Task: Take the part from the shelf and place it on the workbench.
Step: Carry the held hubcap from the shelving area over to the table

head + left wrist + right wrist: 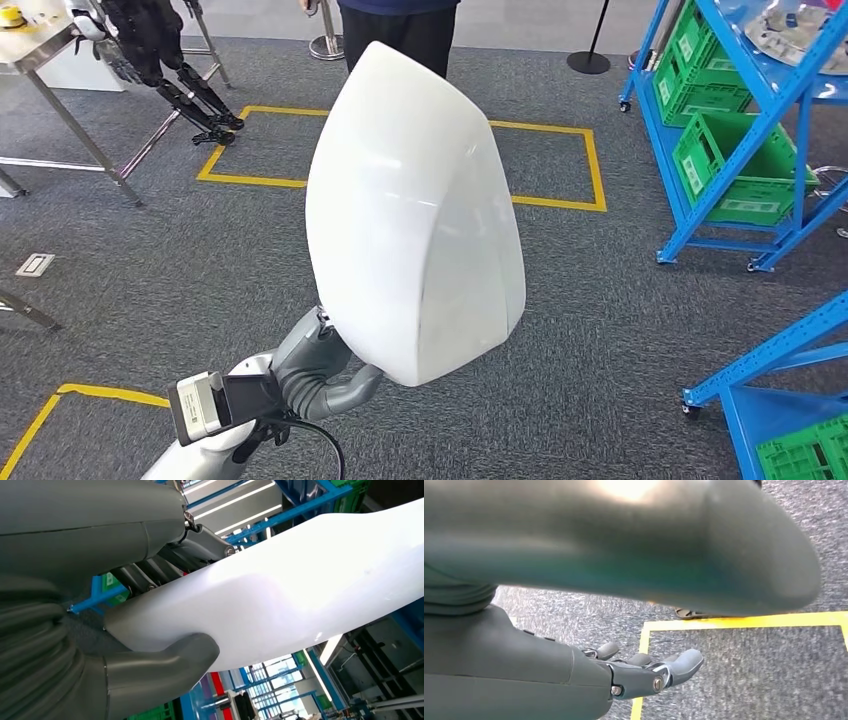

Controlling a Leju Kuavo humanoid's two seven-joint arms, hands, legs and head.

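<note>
Left hand (pixel 320 375) fingers clamped on glossy white curved part (pixel 415 215) (smooth shell), right hand (pixel 644 672) fingers spread, empty

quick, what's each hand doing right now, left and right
Left hand: holding the white part, thumb and fingers clamping its edge.
Right hand: open, holding nothing.

Open carpet (pixel 200 280) lies ahead; passage is bounded by blue shelving (pixel 740 150) at right and a metal table (pixel 60 90) at left.

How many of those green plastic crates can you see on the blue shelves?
4 at least: three on the far blue rack, two stacked at the back and one in front; one on the near rack at bottom right. Others may be out of view.
</note>
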